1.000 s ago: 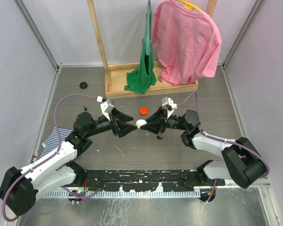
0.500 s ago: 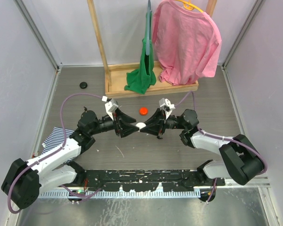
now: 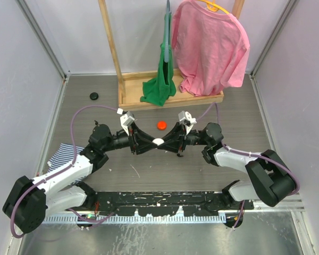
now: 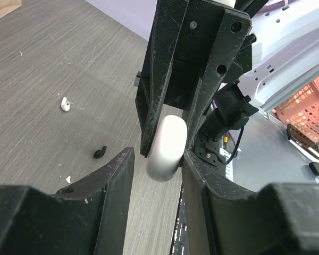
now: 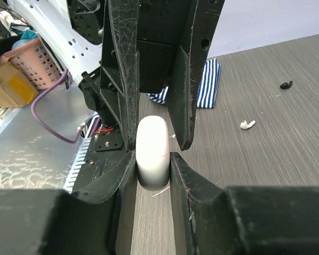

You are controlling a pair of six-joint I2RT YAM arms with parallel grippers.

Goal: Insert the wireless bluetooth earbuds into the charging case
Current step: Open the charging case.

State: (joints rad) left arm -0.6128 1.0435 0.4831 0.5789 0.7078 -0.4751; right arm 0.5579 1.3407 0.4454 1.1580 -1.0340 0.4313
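Observation:
The white charging case is closed and held off the table between both grippers. My right gripper is shut on its near end, seen in the right wrist view with the case squeezed between the fingers. My left gripper is open around the other end. In the left wrist view the case touches the right finger and a gap shows on the left. One white earbud lies on the table; it also shows in the right wrist view.
A small black piece lies near the earbud. An orange cap sits behind the grippers. A wooden rack with green and pink clothes stands at the back. A striped cloth lies at the left, a black disc far left.
My left gripper has moved right toward the case and now has its open fingers around it. My right gripper has barely moved, still holding the case.

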